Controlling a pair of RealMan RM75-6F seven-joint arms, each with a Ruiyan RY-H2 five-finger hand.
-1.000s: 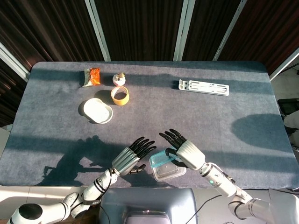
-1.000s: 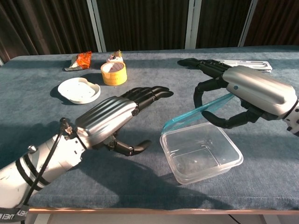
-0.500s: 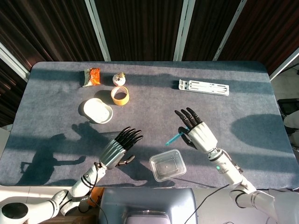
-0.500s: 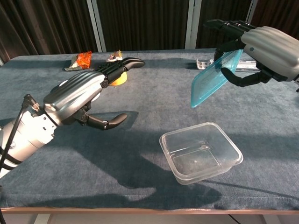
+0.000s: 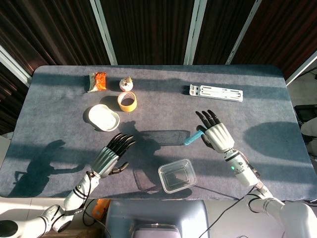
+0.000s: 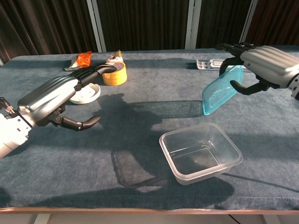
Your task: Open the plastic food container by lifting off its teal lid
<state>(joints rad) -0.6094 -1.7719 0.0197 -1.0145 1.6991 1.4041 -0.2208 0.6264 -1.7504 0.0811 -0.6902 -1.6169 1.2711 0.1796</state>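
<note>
Now your right hand (image 6: 266, 65) pinches the teal lid (image 6: 222, 90) by its upper edge, tilted with its lower edge on the table beyond and right of the open container (image 6: 201, 151). Thin, light and probably flexible, it should stay put gripped at the rim. Your left hand (image 6: 56, 100) hovers empty, fingers spread, well left of the container.

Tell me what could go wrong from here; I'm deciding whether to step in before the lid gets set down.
1. The right hand holds the teal lid tilted and only by its upper edge, its lower edge touching the table; that thin hold could slip and drop it.
2. The open container sits near the front table edge; a falling lid or a swinging arm might knock it off.
</note>
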